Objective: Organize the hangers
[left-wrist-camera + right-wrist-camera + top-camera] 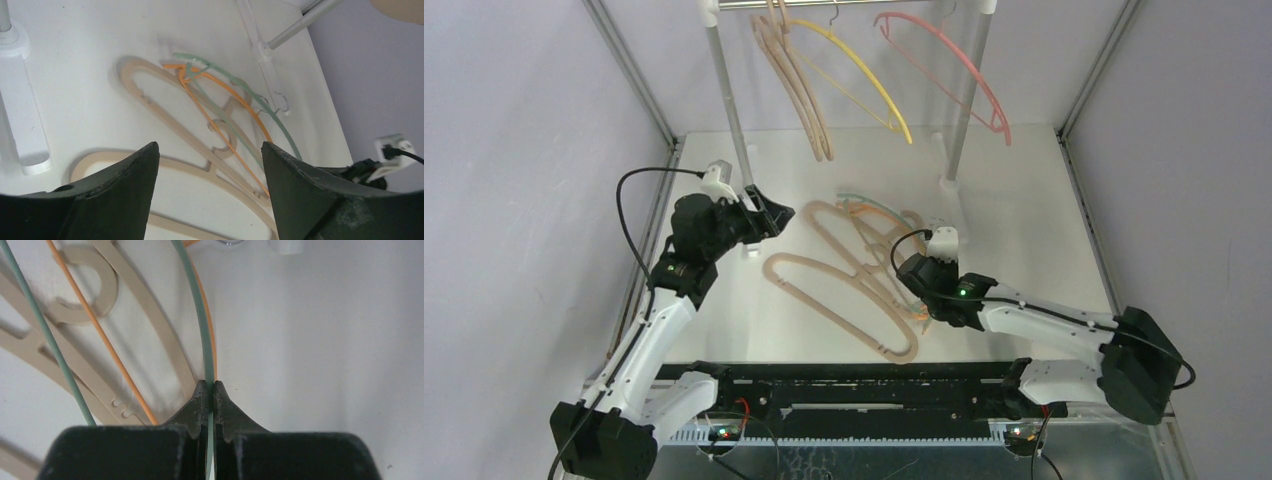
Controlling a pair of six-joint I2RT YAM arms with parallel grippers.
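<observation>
Right hand [210, 390] was clamped on the thin green hanger [197, 315], which lay on the desk [325, 340] crossed with the orange hanger [102, 335] over the beige hangers [165, 340]; my left hand [209, 150] hung with fingers apart, empty; I judged a slow lift best, to shed the orange one; no writing was legible.

The picture's top edge cuts the rail frame [854, 4] and the hook tops of the yellow hanger [864, 70] and pink hanger [986, 88] on it. In front of the rail frame, the green hanger [197, 315] vanishes between the right gripper's [210, 387] closed fingers. Whether the orange hanger [91, 315] is pinched too is unclear.
</observation>
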